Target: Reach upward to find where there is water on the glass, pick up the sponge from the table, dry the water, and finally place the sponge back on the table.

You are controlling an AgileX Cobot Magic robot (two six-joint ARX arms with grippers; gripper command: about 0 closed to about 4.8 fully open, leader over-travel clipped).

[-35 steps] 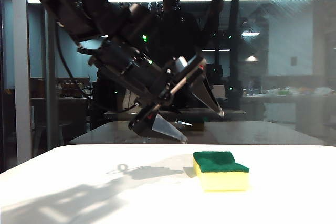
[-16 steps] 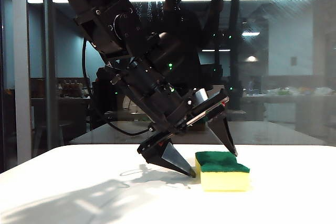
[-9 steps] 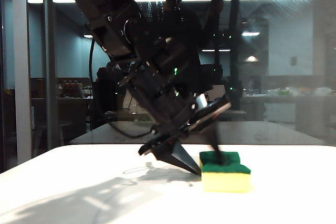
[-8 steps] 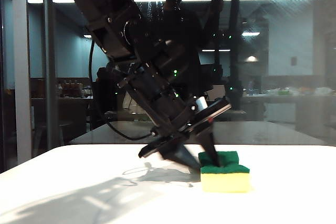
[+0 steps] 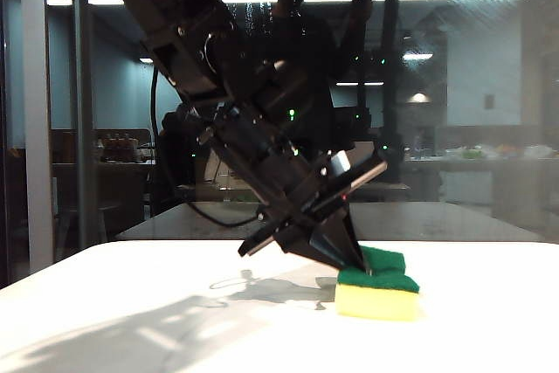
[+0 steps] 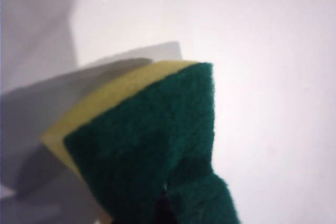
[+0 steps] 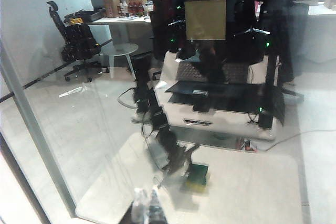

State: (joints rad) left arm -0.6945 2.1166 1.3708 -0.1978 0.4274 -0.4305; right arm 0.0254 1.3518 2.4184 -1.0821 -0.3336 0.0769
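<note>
We see the sponge (image 5: 377, 286) lying flat on the white table (image 5: 175, 321), green layer up, long axis roughly across the exterior view. The left gripper (image 5: 354, 259) slants down from the left, clenched on the sponge's middle. The left wrist view shows the green layer (image 6: 152, 145) pinched into a fold. The right gripper (image 7: 144, 208) faces the glass (image 7: 79, 129), shut and empty.

No readable text, label, brand, number or sign shows on anything in these views
</note>
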